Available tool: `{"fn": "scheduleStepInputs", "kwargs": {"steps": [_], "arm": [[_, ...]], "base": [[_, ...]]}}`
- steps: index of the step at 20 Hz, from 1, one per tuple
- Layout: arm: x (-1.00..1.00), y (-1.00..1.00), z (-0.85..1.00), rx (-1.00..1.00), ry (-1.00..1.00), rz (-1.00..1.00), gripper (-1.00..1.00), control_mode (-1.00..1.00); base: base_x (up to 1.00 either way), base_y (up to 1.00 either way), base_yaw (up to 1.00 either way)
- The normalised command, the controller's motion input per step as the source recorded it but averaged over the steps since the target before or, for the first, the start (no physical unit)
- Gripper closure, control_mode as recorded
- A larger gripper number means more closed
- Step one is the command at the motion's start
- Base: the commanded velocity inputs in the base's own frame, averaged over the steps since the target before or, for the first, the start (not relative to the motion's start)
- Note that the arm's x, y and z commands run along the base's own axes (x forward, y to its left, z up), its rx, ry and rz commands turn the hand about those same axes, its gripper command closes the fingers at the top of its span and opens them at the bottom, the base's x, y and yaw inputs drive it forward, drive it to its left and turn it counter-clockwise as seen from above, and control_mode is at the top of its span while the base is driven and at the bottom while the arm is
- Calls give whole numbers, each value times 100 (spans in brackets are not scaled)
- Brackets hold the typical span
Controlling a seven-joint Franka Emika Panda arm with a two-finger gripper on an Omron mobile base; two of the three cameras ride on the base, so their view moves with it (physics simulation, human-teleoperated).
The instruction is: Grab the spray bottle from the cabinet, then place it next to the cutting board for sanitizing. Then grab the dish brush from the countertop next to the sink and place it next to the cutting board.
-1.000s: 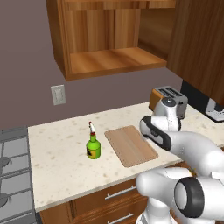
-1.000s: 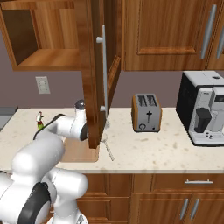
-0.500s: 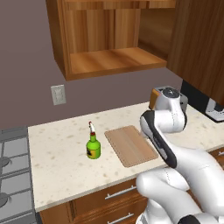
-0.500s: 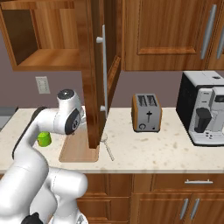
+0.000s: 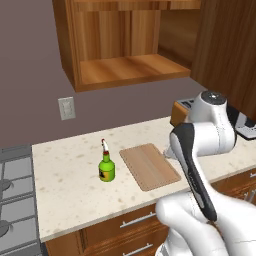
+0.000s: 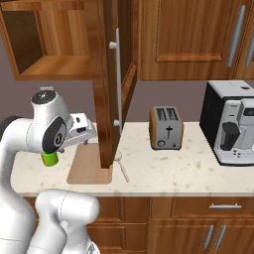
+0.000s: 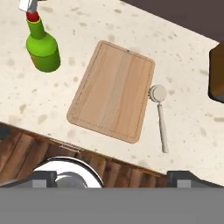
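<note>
The green spray bottle (image 5: 106,168) (image 7: 42,46) stands upright on the beige countertop (image 5: 70,185), just left of the wooden cutting board (image 5: 149,166) (image 7: 113,90) (image 6: 87,166). A pale dish brush (image 7: 160,117) (image 6: 121,166) lies on the countertop along the board's other side, its round head near the middle of that side. My gripper (image 7: 113,178) hangs open above the board's near edge, fingers (image 7: 41,177) wide apart with nothing between them. The hand (image 6: 80,131) sits over the board. The wall cabinet (image 5: 125,50) is open, its shelf bare.
The open cabinet door (image 6: 111,84) hangs over the board's right end. A toaster (image 6: 166,128) and a coffee machine (image 6: 230,124) stand further right. A stove top (image 5: 12,200) borders the counter's left end. Drawers (image 7: 26,144) lie below the counter edge.
The arm has folded upward and its elbow has risen. The hand now looks down on the board. Bottle, board and brush have stayed put.
</note>
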Motion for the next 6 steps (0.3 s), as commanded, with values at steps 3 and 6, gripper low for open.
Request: {"fn": "scheduleStepInputs", "kwargs": {"steps": [3, 6], "arm": [[-99, 0, 43, 0, 0, 0, -100, -100], [-100, 0, 19, 0, -11, 0, -100, -100]], "base": [[0, 0, 0], [0, 0, 0]]}}
